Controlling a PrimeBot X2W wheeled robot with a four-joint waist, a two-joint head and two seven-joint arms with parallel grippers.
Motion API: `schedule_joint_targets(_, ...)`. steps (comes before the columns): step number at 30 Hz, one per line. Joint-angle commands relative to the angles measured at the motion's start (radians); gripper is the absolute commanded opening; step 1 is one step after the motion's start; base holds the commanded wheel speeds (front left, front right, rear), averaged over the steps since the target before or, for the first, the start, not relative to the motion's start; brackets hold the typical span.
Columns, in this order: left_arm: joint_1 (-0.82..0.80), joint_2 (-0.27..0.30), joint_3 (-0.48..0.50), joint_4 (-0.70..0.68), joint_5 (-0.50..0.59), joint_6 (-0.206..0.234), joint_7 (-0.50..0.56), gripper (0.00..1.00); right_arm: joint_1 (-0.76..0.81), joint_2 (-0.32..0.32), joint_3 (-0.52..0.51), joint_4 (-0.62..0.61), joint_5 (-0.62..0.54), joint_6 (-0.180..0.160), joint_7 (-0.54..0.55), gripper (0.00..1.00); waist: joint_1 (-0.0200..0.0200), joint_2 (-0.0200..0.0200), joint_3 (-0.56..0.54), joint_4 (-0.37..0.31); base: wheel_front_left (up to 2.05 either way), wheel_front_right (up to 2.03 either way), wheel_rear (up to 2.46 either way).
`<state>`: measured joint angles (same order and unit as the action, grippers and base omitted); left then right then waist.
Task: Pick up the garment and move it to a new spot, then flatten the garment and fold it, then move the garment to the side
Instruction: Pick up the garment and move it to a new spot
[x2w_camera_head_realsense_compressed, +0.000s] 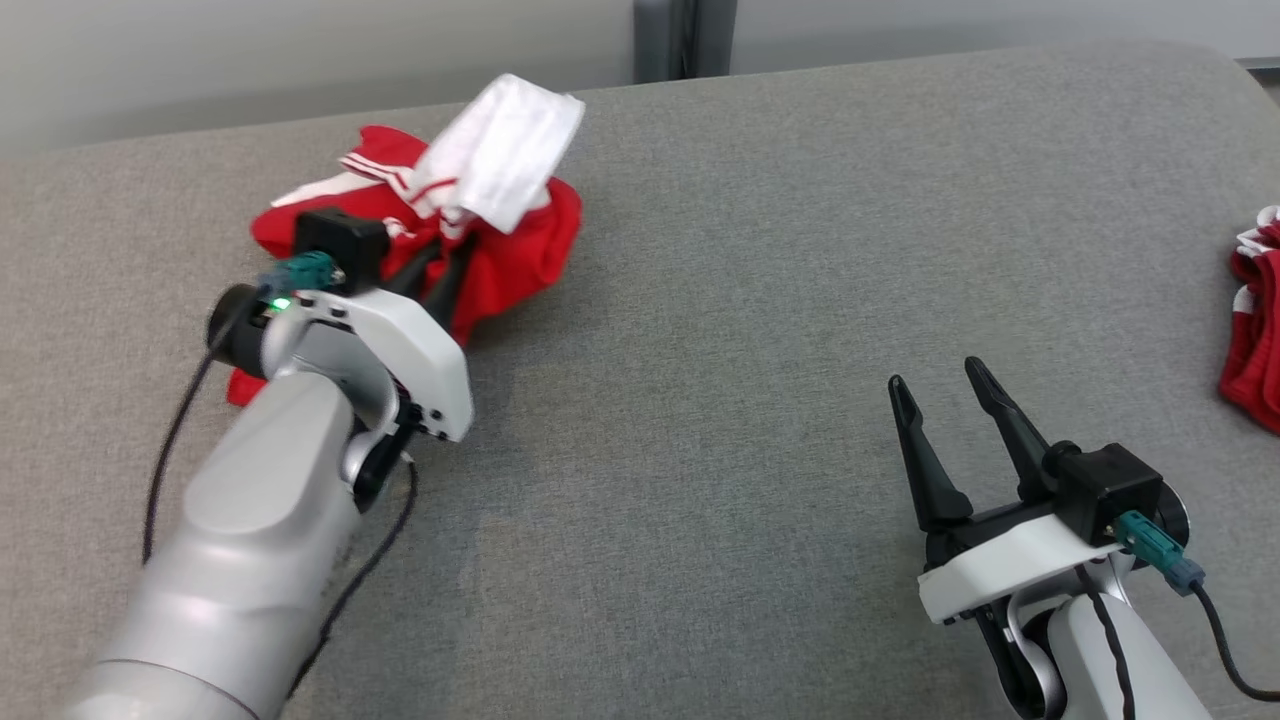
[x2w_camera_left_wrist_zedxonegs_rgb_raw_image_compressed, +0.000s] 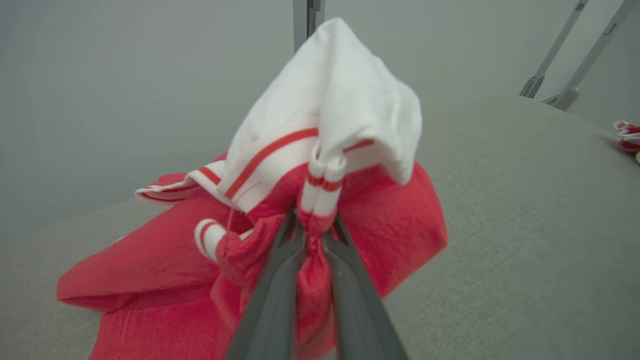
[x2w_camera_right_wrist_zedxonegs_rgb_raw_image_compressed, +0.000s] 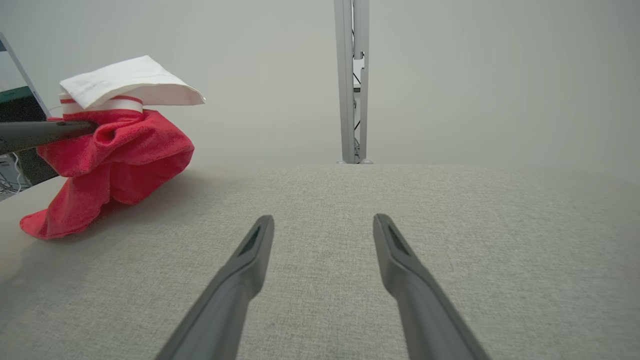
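The garment (x2w_camera_head_realsense_compressed: 510, 240) is red with a white panel and red-and-white striped trim, bunched up at the far left of the grey surface. My left gripper (x2w_camera_head_realsense_compressed: 445, 262) is shut on a fold of it. In the left wrist view the red cloth and striped cuff of the garment (x2w_camera_left_wrist_zedxonegs_rgb_raw_image_compressed: 400, 220) are pinched at my left gripper (x2w_camera_left_wrist_zedxonegs_rgb_raw_image_compressed: 314, 225), and the white panel stands up above the pinch. The garment (x2w_camera_right_wrist_zedxonegs_rgb_raw_image_compressed: 120, 160) is partly lifted in the right wrist view, its lower edge resting on the surface. My right gripper (x2w_camera_head_realsense_compressed: 935, 385) stands open at the lower right, nothing between its fingers (x2w_camera_right_wrist_zedxonegs_rgb_raw_image_compressed: 262, 235).
A second red-and-white piece of cloth (x2w_camera_head_realsense_compressed: 1255, 320) lies at the right edge of the grey padded surface (x2w_camera_head_realsense_compressed: 750, 300). A metal post (x2w_camera_right_wrist_zedxonegs_rgb_raw_image_compressed: 352, 80) stands behind the far edge against a pale wall.
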<state>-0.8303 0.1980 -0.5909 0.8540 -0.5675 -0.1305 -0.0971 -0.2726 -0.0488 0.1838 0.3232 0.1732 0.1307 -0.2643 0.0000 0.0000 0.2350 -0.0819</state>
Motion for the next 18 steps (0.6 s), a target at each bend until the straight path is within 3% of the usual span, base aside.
schedule_joint_targets(1,0.01,-0.01,-0.016,-0.001,-0.018,0.0,-0.011,0.0,0.012,-0.005,-0.005,0.001,0.004,0.0,0.0,1.0,0.0,0.0,-0.014,-0.016,0.0,0.0,0.0)
schedule_joint_targets(9,0.081,-0.094,-0.173,0.033,-0.035,0.0,-0.093,0.0,0.04,-0.005,-0.012,0.016,0.013,0.0,0.0,1.0,0.0,0.0,-0.055,-0.045,0.0,0.0,0.0)
schedule_joint_targets(14,0.145,-0.118,-0.203,0.065,-0.049,0.0,-0.146,0.0,0.056,-0.005,-0.015,0.023,0.016,0.0,0.0,1.0,0.0,0.0,-0.08,-0.043,0.0,0.0,0.0)
schedule_joint_targets(15,0.156,-0.121,-0.203,0.072,-0.048,0.001,-0.153,0.11,0.059,-0.005,-0.014,0.023,0.017,0.0,0.0,1.0,0.0,0.0,-0.084,-0.041,0.0,0.0,0.0)
schedule_joint_targets(16,0.166,-0.123,-0.197,0.077,-0.05,0.008,-0.16,0.48,0.061,-0.005,-0.014,0.024,0.018,0.0,0.0,1.0,0.0,0.0,-0.089,-0.039,0.0,0.0,0.0)
schedule_joint_targets(17,0.175,-0.123,-0.194,0.081,-0.042,0.018,-0.163,0.95,0.062,-0.005,-0.015,0.025,0.019,0.0,0.0,1.0,0.0,0.0,-0.093,-0.037,0.0,0.0,0.0)
schedule_joint_targets(18,0.19,-0.124,-0.181,0.083,-0.047,0.028,-0.166,1.0,0.065,-0.005,-0.015,0.026,0.02,0.0,0.0,1.0,0.0,0.0,-0.097,-0.035,0.0,0.0,0.0)
